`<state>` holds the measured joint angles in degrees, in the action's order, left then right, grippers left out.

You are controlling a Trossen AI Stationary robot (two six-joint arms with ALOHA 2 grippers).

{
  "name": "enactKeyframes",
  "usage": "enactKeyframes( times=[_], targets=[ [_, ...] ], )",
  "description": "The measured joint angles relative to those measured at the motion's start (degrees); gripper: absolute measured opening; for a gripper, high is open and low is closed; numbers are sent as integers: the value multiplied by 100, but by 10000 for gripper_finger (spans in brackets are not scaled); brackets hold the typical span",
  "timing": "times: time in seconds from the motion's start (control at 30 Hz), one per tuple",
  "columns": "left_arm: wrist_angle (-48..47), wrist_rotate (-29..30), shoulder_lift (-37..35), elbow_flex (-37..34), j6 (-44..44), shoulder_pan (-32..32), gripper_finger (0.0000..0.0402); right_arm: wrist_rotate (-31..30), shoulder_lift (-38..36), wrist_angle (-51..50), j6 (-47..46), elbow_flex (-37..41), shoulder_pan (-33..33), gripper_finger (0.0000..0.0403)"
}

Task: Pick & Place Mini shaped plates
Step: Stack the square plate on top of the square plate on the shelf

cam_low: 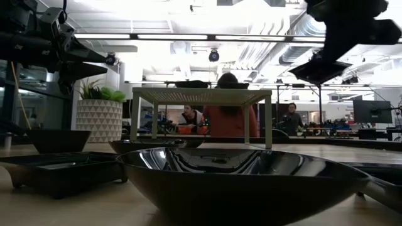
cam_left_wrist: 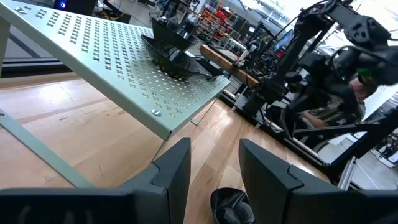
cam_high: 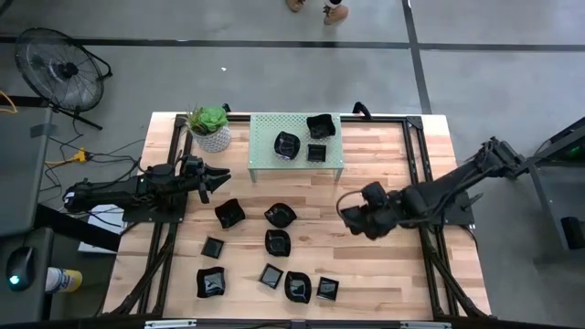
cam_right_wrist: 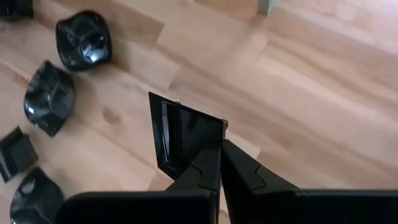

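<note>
On a pale planked wooden table (cam_high: 393, 155), the left gripper (cam_high: 218, 174) hovers by a leafy green plant (cam_high: 210, 120) in a white patterned pot, its dark fingers (cam_left_wrist: 176, 171) parted with nothing between them. Glossy black mini shaped plates (cam_high: 279, 216), square, wavy-rimmed and rounded, lie scattered across the table's middle and front; three more sit on a perforated pale-green metal stand (cam_high: 265, 137). At right, the right gripper (cam_high: 349, 216) hangs above bare wood, pinching a square black plate (cam_right_wrist: 185, 138) by its raised edge.

Glossy black plates (cam_high: 278, 216), pale-green perforated stand (cam_high: 265, 128)
</note>
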<state>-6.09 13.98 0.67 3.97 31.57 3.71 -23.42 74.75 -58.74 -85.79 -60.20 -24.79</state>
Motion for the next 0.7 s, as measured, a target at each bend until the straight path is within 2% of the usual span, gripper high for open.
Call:
enactKeyframes(
  times=[0.27,0.47,0.7],
  targets=[
    [-2,0,-2,0,0,0,134,301,-282,235,809,-1,1183,0],
    [-2,0,-1,1,1,0,133,933,-269,1256,1727,-2,2161,0],
    [0,0,-2,1,1,0,133,1731,-97,2305,2276,-7,3107,0]
  ],
)
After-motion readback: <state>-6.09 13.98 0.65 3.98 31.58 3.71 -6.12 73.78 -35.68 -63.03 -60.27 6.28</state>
